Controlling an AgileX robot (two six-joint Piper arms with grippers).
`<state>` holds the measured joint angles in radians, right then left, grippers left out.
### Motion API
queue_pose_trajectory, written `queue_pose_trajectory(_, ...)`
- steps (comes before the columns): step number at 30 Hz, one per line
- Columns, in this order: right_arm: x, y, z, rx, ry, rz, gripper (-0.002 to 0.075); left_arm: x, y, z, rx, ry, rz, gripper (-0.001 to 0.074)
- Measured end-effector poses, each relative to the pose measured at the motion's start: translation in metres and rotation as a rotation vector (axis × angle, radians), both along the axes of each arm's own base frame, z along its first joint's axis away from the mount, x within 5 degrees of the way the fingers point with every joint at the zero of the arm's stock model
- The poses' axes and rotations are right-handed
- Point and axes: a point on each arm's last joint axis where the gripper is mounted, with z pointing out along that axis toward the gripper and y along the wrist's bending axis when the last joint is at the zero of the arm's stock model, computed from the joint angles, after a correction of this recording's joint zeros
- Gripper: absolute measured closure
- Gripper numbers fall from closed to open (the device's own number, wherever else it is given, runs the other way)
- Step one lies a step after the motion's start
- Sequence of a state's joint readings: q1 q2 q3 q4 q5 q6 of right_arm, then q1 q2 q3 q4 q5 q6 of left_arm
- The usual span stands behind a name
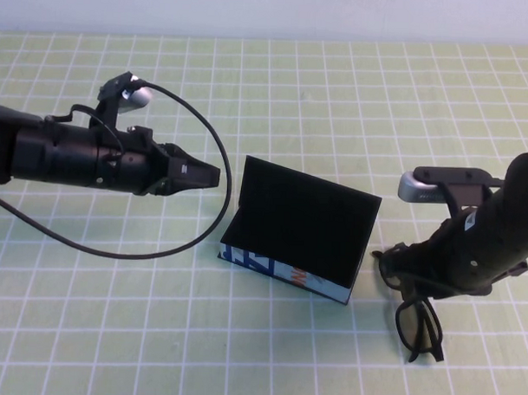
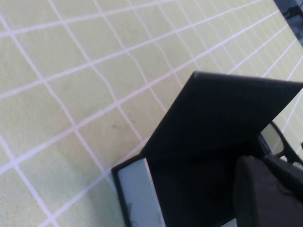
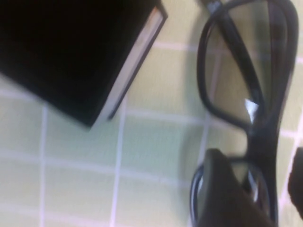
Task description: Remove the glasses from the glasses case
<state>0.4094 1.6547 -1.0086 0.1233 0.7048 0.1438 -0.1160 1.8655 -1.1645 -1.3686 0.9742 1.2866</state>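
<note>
The glasses case stands open in the middle of the mat, its black lid raised and its light blue printed side facing me; its inside looks dark and I see nothing in it. The black glasses lie on the mat just right of the case. My right gripper hangs low over them, open, with the frame between its fingers. My left gripper is shut and empty, hovering left of the case, close to the lid. The glasses lie clear of the lid.
A green mat with a white grid covers the table. The left arm's black cable loops down to the case's left edge. The case corner lies close to the glasses.
</note>
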Motion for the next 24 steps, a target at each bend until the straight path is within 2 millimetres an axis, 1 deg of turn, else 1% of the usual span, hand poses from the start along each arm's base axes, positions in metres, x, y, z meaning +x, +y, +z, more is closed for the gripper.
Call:
queue_pose_trajectory(3, -0.01, -0.004, 0.018, 0.009, 0.001, 0.003, 0.0449, -0.003, 0.0, 0.013, -0.008, -0.022, 0.007, 0.0739)
queue_pose_trajectory(6, -0.025, -0.009, 0.042, 0.019, -0.006, 0.008, 0.0474, -0.01, 0.001, 0.031, -0.003, -0.073, -0.002, 0.0739)
queue_pose_trajectory(9, -0.047, -0.019, 0.072, 0.032, -0.041, 0.023, 0.0518, -0.023, 0.004, 0.056, 0.011, -0.151, 0.006, 0.0739)
queue_pose_trajectory(11, -0.065, -0.026, 0.089, 0.047, -0.078, 0.03, 0.0547, -0.038, 0.008, 0.076, 0.03, -0.22, 0.032, 0.0739)
queue_pose_trajectory(14, -0.099, -0.041, 0.113, 0.078, -0.159, 0.038, 0.0582, -0.069, 0.016, 0.104, 0.061, -0.335, 0.104, 0.0739)
queue_pose_trajectory(17, -0.133, -0.055, 0.129, 0.117, -0.251, 0.042, 0.0618, -0.105, 0.027, 0.123, 0.086, -0.437, 0.195, 0.0739)
queue_pose_trajectory(19, -0.155, -0.065, 0.135, 0.141, -0.309, 0.044, 0.0656, -0.13, 0.034, 0.133, 0.097, -0.508, 0.261, 0.0739)
queue_pose_trajectory(21, -0.176, -0.074, 0.141, 0.168, -0.375, 0.045, 0.0699, -0.16, 0.042, 0.143, 0.095, -0.59, 0.319, 0.0739)
queue_pose_trajectory(22, -0.186, -0.078, 0.144, 0.182, -0.41, 0.045, 0.0712, -0.175, 0.045, 0.145, 0.094, -0.627, 0.348, 0.0739)
queue_pose_trajectory(24, -0.202, -0.085, 0.146, 0.201, -0.469, 0.053, 0.0729, -0.201, 0.052, 0.142, 0.095, -0.681, 0.398, 0.0739)
